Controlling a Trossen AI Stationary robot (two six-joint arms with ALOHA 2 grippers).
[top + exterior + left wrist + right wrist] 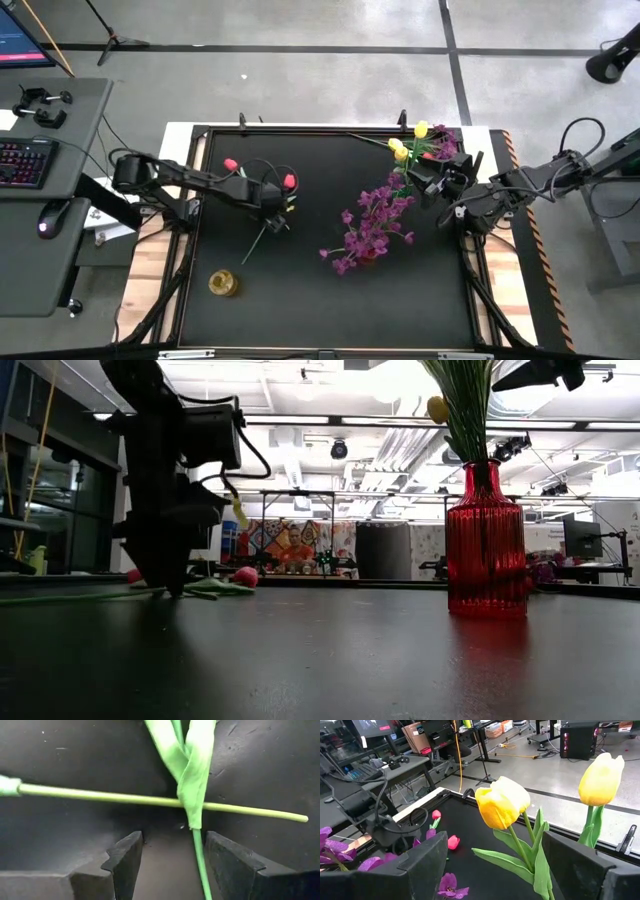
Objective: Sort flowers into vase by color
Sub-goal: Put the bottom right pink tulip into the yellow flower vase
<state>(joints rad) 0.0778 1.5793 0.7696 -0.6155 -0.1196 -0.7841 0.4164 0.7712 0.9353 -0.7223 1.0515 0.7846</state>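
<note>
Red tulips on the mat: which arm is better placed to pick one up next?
Left. Its gripper hangs right over the red tulips, open fingers astride a stem. The right gripper is by the yellow tulips.

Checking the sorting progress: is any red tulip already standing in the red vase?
No: both red tulips lie on the black table by the left tool, apart from the red vase.

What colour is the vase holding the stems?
Red, ribbed glass vase; clearest in the low view.

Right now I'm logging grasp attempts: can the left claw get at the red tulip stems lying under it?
Probably yes: the left claw sits open over the crossed stems, one running between its fingers, nothing blocking.
</note>
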